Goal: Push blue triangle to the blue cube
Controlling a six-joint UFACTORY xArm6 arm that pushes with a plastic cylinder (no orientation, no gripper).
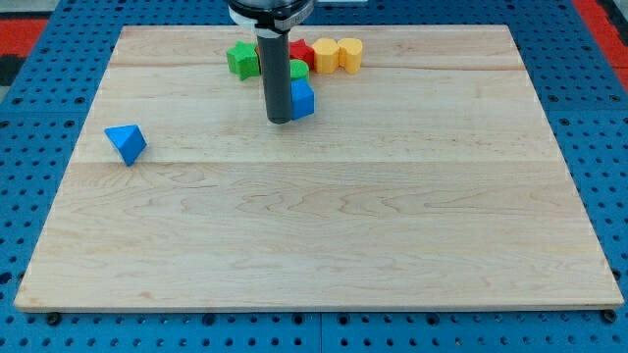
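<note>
The blue triangle (126, 143) lies alone near the board's left edge. The blue cube (302, 99) sits at the view's top centre, partly hidden behind the dark rod. My tip (279, 120) rests on the board right beside the cube, on its left side and seemingly touching it. The tip is far to the right of the blue triangle.
A cluster of blocks sits just above the blue cube: a green block (242, 59), a second green block (297, 70), a red block (300, 49) mostly hidden, and two yellow blocks (326, 55) (350, 54). The wooden board (324, 226) lies on a blue perforated table.
</note>
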